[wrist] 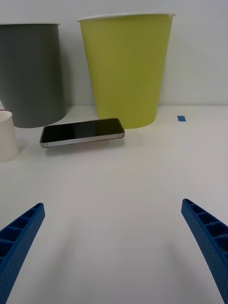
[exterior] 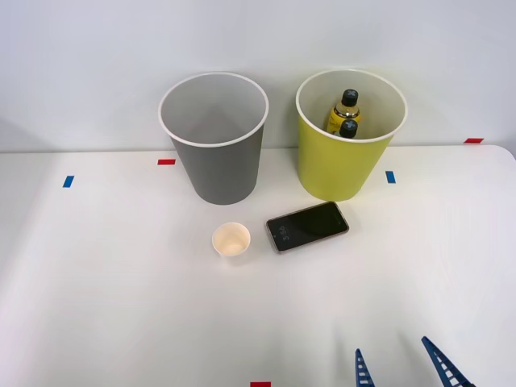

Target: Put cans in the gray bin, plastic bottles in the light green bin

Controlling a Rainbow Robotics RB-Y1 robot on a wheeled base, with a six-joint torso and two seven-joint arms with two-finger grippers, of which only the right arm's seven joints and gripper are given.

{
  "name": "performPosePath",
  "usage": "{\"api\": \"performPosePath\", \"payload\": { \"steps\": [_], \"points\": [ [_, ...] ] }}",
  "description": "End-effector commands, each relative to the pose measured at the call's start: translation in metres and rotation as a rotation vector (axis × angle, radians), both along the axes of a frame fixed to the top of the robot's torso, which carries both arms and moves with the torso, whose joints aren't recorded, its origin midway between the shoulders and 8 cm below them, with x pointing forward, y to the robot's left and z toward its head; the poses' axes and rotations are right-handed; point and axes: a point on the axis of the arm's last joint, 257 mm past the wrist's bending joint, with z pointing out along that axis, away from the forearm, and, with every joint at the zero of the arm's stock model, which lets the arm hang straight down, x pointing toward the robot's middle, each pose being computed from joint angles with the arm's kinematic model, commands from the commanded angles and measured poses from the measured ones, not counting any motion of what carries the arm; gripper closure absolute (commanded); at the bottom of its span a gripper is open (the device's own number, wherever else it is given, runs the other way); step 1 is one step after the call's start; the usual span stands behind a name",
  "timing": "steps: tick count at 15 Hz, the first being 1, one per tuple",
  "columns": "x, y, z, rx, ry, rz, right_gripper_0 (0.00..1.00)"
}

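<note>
The right hand (exterior: 403, 367) hangs wide and empty low over the surface (exterior: 121, 322). Both bottles (exterior: 347, 113) stand in the green bin (exterior: 334, 173); light, slick, best gripped mid-body. No can shows on the surface.

Right claw (exterior: 401, 363) low at the near edge, blue ribbed fingers (wrist: 19, 237) spread wide apart, tips pointing forward, nothing held between them.
</note>
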Motion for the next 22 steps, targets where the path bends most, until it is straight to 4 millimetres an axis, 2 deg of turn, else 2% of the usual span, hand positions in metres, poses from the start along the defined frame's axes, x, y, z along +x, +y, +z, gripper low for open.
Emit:
{"api": "performPosePath", "payload": {
  "steps": [1,22],
  "points": [
    [0.0,0.0,0.0,0.0,0.0,0.0,0.0],
    [0.0,0.0,0.0,0.0,0.0,0.0,0.0]
  ]
}}
